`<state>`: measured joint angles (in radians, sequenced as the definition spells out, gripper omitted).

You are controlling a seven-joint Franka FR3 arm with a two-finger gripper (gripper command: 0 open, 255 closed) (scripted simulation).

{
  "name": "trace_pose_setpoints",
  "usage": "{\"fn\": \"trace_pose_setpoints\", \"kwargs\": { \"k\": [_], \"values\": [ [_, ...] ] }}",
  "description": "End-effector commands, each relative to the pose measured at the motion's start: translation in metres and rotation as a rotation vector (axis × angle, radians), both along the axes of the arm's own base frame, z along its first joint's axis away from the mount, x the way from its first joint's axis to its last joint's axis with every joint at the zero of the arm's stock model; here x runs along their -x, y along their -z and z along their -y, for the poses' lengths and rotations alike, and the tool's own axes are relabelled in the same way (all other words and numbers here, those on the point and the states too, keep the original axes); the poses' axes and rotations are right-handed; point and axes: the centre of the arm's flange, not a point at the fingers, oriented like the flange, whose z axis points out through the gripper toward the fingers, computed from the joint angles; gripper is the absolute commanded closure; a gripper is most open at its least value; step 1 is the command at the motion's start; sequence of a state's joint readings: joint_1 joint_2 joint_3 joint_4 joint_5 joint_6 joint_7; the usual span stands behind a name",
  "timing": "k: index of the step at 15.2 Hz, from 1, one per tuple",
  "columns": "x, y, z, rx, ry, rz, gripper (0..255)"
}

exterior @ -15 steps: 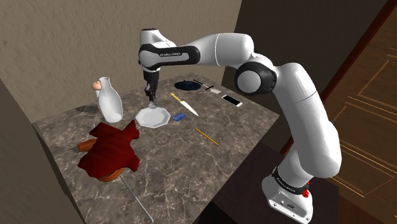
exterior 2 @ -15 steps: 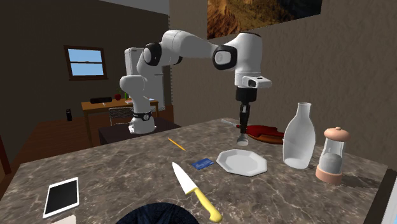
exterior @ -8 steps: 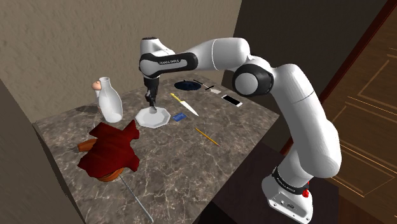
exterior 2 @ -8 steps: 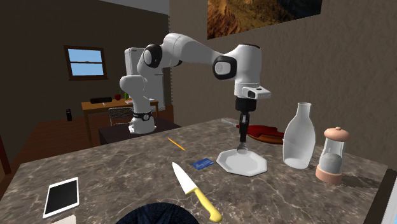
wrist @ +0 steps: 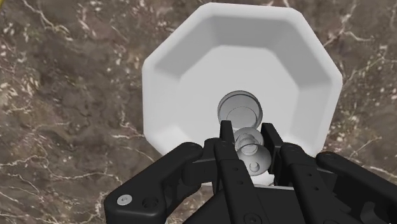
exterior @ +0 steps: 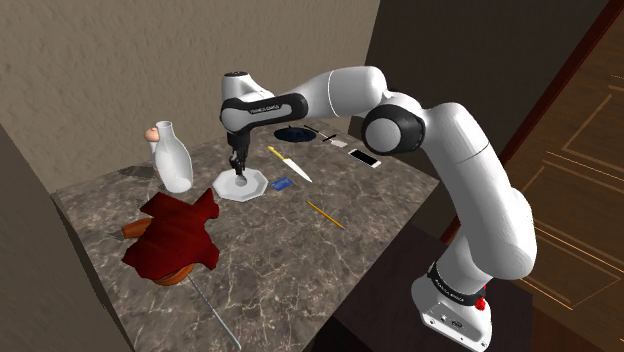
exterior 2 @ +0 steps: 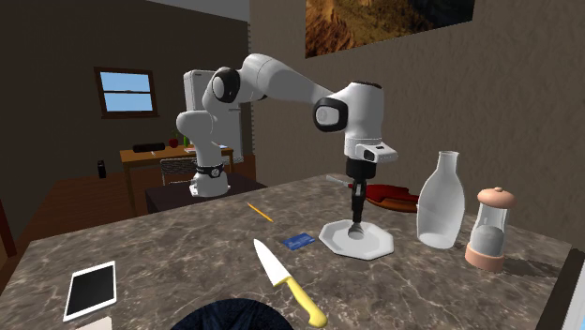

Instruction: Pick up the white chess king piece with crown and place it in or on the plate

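The pale chess king (wrist: pixel 240 111) stands upright, its long axis in line with the fingers. It is pinched near its crown by the black gripper (wrist: pixel 247 135), and its round base lies straight below the gripper over the middle of the white eight-sided plate (wrist: pixel 172 70); whether the base touches the plate's floor I cannot tell. The plate holds nothing else, so the coming move is likely a short straight lowering and a release, while a clear bottle (exterior 2: pixel 441 202), a pepper mill (exterior 2: pixel 491 228), a blue card (exterior 2: pixel 300 241) and a yellow-handled knife (exterior 2: pixel 286 279) lie around it on the marble table (exterior 2: pixel 169 262).
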<state>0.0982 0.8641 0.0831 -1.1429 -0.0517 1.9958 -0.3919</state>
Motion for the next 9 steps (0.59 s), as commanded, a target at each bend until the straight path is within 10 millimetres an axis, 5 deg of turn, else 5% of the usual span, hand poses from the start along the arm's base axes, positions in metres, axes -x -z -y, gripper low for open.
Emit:
{"fn": "trace_pose_setpoints", "kwargs": {
  "k": [1, 6, 7, 9],
  "values": [
    [0.0002, 0.0017, -0.0005, 0.0, 0.0, 0.001, 255],
    [0.0002, 0.0017, -0.0005, 0.0, 0.0, 0.001, 255],
    [0.0002, 0.0017, -0.0005, 0.0, 0.0, 0.001, 0],
    [0.0002, 0.0017, -0.0005, 0.0, 0.0, 0.001, 0]
  ]
}}
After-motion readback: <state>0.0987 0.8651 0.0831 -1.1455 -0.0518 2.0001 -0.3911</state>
